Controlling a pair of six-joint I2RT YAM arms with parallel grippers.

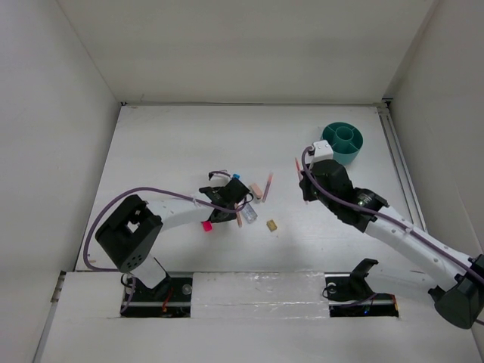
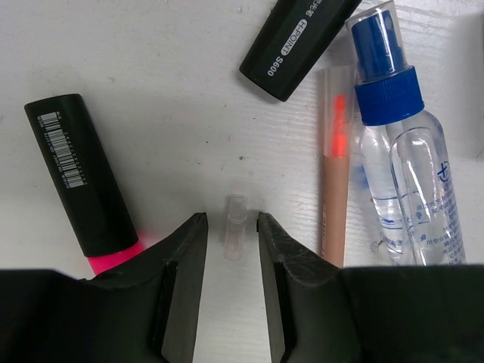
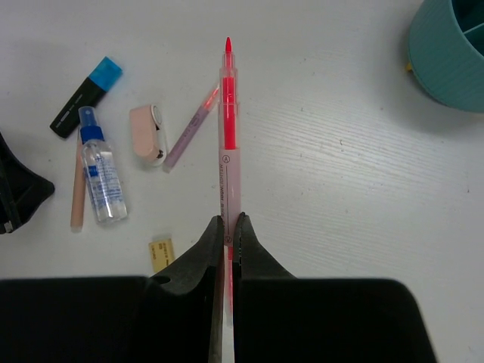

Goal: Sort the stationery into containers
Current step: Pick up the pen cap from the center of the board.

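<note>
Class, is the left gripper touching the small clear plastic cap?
Apart. Left wrist view: white table shows between the small clear plastic cap and both fingers of the left gripper.

**Pinks, Blues and Black on White**

The black right gripper point(image 3: 228, 223) grips a translucent pink pen point(image 3: 228, 144) with a red tip. Ahead-right of it is a ribbed teal organiser point(image 3: 450, 53). To its left are a pale pink eraser point(image 3: 145, 134) and a tan block point(image 3: 160, 252). Beside the black left gripper point(image 2: 231, 227), the barcoded marker point(image 2: 79, 178) on its left is black with a pink end. The bottle point(image 2: 404, 151) on its right is clear with a blue cap.
</note>
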